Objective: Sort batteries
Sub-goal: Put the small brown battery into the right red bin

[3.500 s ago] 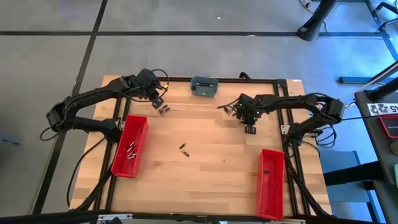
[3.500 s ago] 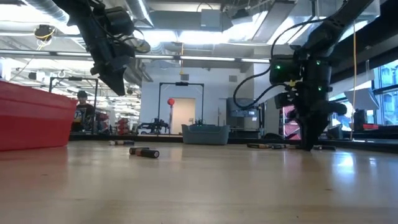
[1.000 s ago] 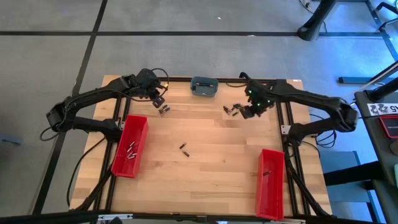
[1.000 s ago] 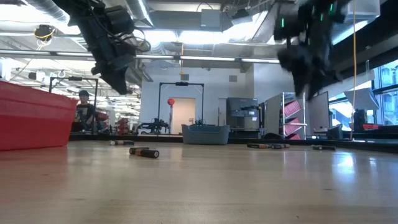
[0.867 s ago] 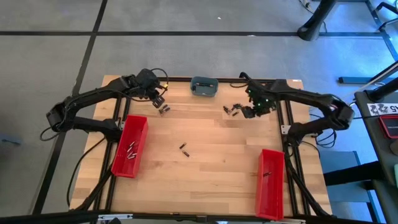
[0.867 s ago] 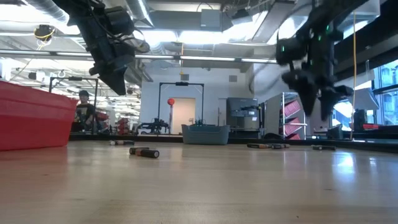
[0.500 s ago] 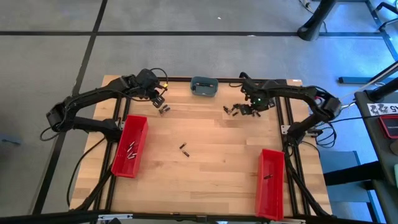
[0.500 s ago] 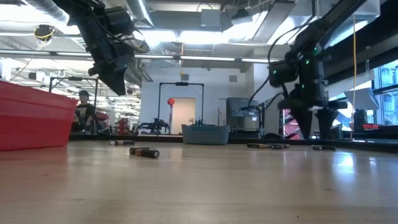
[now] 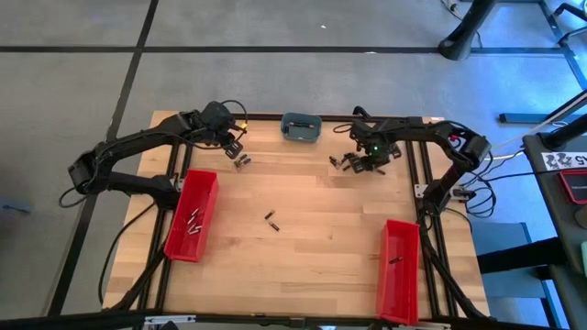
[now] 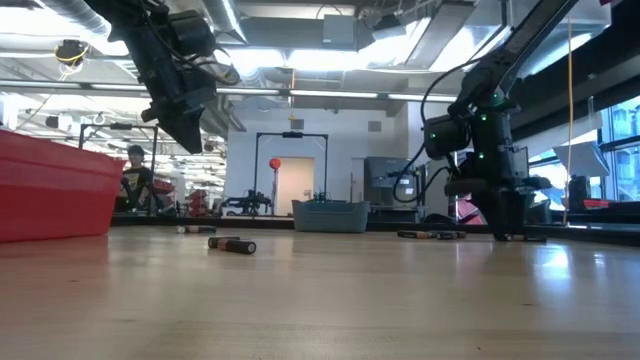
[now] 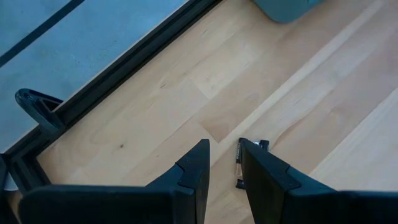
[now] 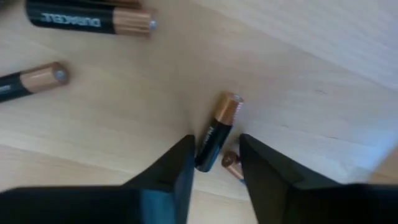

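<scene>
My right pincer (image 12: pixel 214 163) stands spread down on the desk (image 9: pixel 312 211), one battery (image 12: pixel 217 132) between its fingers, unpinched. My left pincer (image 11: pixel 224 165) hovers narrowly parted over another battery (image 11: pixel 238 165).

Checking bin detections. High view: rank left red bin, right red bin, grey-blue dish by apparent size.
1. left red bin and right red bin: look alike, not ranked apart.
2. grey-blue dish: clearly smallest.

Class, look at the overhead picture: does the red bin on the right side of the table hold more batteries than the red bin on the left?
No. The right red bin shows one battery, while the left red bin holds several batteries.
</scene>
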Robot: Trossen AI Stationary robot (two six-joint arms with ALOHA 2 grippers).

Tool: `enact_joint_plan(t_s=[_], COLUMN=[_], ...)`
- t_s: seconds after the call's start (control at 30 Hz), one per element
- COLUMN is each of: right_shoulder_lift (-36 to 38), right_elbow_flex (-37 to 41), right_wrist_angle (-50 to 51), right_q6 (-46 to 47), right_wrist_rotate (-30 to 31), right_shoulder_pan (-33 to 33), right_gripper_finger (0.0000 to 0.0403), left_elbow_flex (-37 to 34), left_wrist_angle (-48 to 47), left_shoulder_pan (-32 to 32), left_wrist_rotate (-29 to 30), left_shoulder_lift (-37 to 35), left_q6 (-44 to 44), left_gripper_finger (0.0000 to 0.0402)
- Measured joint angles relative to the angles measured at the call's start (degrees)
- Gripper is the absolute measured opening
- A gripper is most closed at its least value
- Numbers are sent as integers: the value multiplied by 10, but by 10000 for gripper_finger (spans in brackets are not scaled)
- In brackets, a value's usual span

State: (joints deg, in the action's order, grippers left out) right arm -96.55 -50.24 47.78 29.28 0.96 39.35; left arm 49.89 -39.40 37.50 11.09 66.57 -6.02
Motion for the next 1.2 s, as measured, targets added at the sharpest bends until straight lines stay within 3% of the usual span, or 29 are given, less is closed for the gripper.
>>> enact_joint_plan(t_s=[0.33,0.5,0.6,0.77,0.9,1.0,1.07,1.2], right_shoulder_lift=[0,23,81,180,259,314,338,353], right_elbow_flex=[2,-18,-61,-158,-191,-177,-158,-100], right_wrist_angle=[-29,-9,62,216,313,371,370,308], right_q6=[-56,-59,-80,-138,-195,-176,-142,-63], right_wrist_rotate=[-15,-3,2,-65,-186,-280,-315,-321], right_shoulder_pan=[0,-10,-36,-139,-243,-326,-385,-483], right_gripper_finger=[15,16,13,13,13,15,15,15], left_elbow_flex=[0,0,0,0,0,0,0,0], left_wrist_angle=[0,0,0,0,11,29,40,58], left_shoulder_pan=[0,0,0,0,0,0,0,0], left_wrist_rotate=[0,0,0,0,0,0,0,0], left_shoulder_lift=[0,0,0,0,0,0,0,0], left_q6=[11,24,24,22,16,16,18,24], left_gripper_finger=[82,82,82,82,82,82,82,82])
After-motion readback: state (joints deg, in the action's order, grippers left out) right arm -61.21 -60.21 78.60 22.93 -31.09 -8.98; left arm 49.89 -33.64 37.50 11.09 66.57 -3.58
